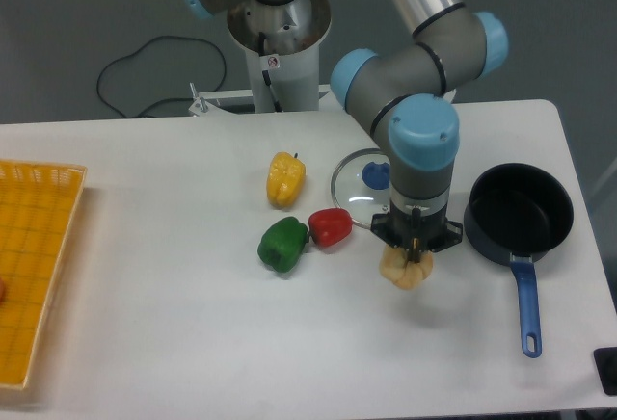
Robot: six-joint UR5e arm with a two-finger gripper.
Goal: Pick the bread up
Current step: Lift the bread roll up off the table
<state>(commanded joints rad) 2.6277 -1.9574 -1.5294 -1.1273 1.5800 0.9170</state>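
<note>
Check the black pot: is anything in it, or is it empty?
Empty: the black pot shows only its dark bare inside. The bread hangs in the end effector beside it.

Even, diffuse overhead light keeps the white table (pixel 145 343) bright, without harsh glare. Shadows are faint and soft. Focus is slightly soft throughout.

The bread (pixel 408 271) is a small pale cream-tan bun with a lobed surface. It hangs directly under the tool (pixel 415 258), pinched at its top between the fingers, apparently clear of the worktop (pixel 174 324).
</note>
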